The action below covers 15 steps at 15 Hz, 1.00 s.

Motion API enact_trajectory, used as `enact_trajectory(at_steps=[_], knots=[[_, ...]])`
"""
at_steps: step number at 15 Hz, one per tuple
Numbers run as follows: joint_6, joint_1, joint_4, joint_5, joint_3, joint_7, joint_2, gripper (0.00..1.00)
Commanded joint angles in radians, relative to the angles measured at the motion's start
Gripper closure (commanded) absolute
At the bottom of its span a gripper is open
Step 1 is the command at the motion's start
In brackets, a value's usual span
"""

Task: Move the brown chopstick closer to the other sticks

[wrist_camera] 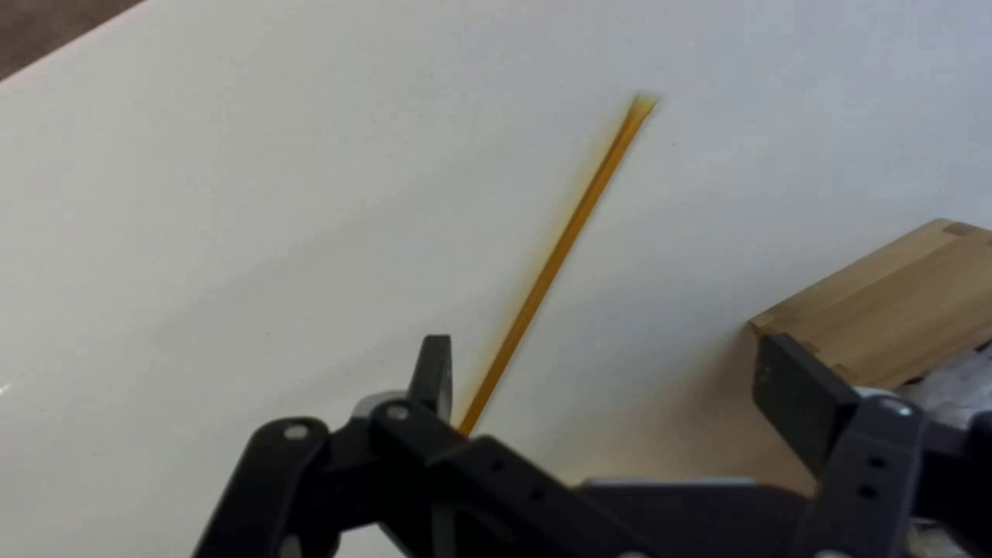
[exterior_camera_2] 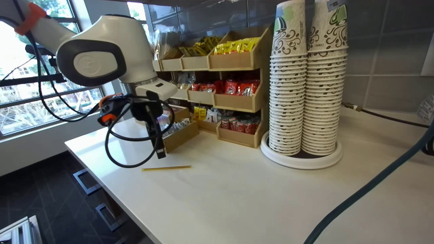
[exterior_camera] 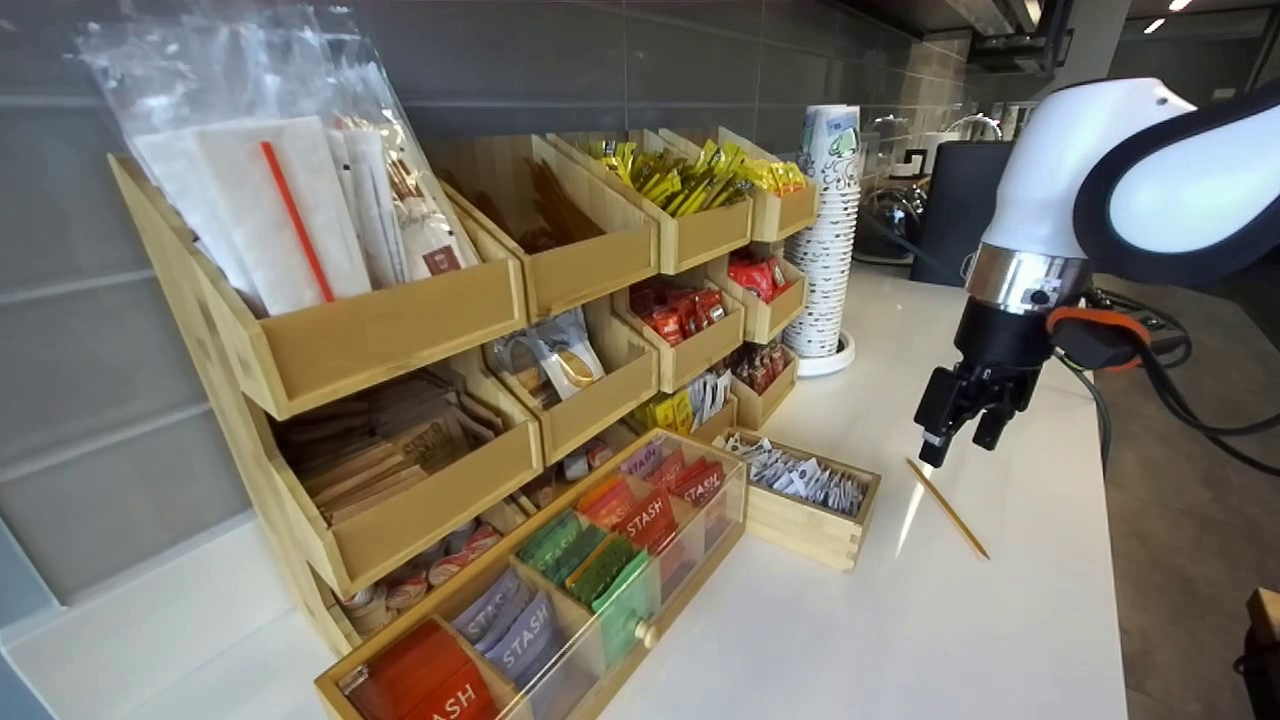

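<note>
Wrist view: chopstick (wrist_camera: 553,266) on ctr (wrist_camera: 263,201), lwr end behind hand (wrist_camera: 608,363).

White table (exterior_camera: 1010,640); nearer its floor-side edge, a lt-brown chopstick (wrist_camera: 553,266). Tool (wrist_camera: 608,356) black w/ orange-red parts; arm (exterior_camera: 1040,165) white w/ dk trim & a silver band. Along the wall-side edge: pale tan rack (exterior_camera: 400,340) w/ dk-brown sticks (exterior_camera: 565,205), yellow packets (exterior_camera: 690,185), red packets (exterior_camera_2: 234,87) & a thin red strip (exterior_camera: 297,220) on white paper (exterior_camera: 230,210). Tea sachets (exterior_camera: 645,520): red, orange, green, lilac, some w/ white lettering. Paper cups (exterior_camera_2: 288,42) white w/ dk swirls & green patches; round base (exterior_camera_2: 301,163) beneath white w/ a dark top inside the rim. Wall tiles (exterior_camera: 530,70) grey w/ paler lines; hose (exterior_camera_2: 366,187) dk teal.
</note>
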Motion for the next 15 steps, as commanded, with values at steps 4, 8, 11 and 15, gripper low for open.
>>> enact_trajectory(at_steps=[4, 8, 11, 15], knots=[[0.01, -0.013, 0.063, -0.047, 0.036, 0.173, 0.086, 0.0], [0.029, -0.015, 0.117, -0.043, 0.023, 0.194, 0.15, 0.0], [0.048, -0.016, 0.155, -0.056, 0.013, 0.215, 0.201, 0.0], [0.048, -0.016, 0.188, -0.054, -0.011, 0.226, 0.255, 0.0]])
